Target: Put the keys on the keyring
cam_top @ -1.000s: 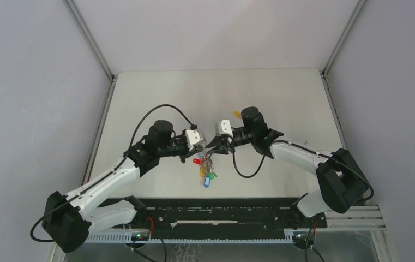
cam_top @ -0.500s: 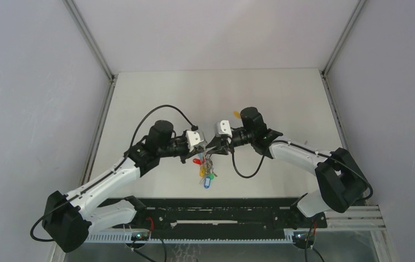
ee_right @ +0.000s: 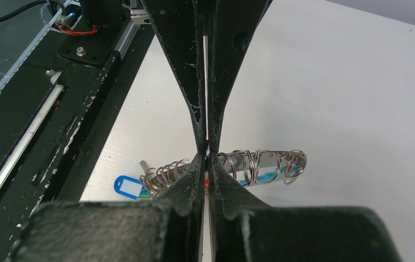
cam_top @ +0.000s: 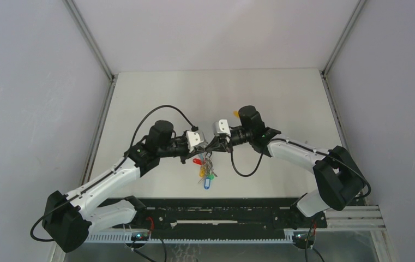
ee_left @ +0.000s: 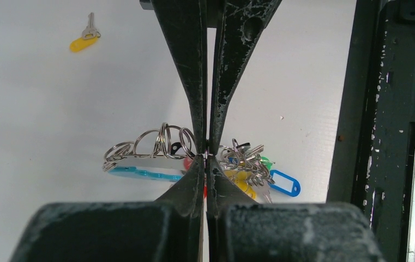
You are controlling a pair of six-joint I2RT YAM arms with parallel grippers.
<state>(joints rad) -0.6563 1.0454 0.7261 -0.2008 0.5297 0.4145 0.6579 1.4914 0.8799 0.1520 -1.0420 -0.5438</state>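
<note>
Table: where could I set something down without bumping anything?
Bare: the far half of the table beyond the yellow-tagged key, and its left and right margins. Crowded: mid-table, where the left gripper and right gripper meet at the keyring.

Table: I see a plain off-white top [cam_top: 156, 93], closed in by pale panels [cam_top: 30, 109] on three sides.
Near edge: a black rail [cam_top: 221, 214] runs across it.
Loose on the top: one small silver key [ee_left: 85, 39] with a yellow tag lies flat toward the far side.
Keyring: the keyring [cam_top: 206, 170] shows over the middle of the top, well apart from that key. I cannot tell whether it rests on the top.
</note>
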